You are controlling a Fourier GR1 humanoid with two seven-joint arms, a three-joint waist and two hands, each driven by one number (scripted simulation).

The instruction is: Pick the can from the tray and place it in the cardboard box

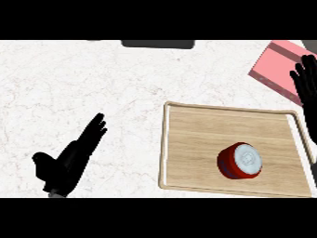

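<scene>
Red-sided with a pale top, the can [241,161] stood upright on the wooden tray [195,135], towards its lower right, at the lower right of the frame. It looked stiff, smooth and likely light, best taken round its side wall. The left hand [66,166] rested at lower left, fingers straight. The right hand [316,102] at the right edge, fingers also straight, held nothing, its fingers covering part of the pink box [279,61].

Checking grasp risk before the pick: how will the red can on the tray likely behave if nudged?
The can looks squat and stands upright, so it probably resists tipping. Knocked over, its round wall might roll. The raised rim of the tray would likely stop it.
</scene>
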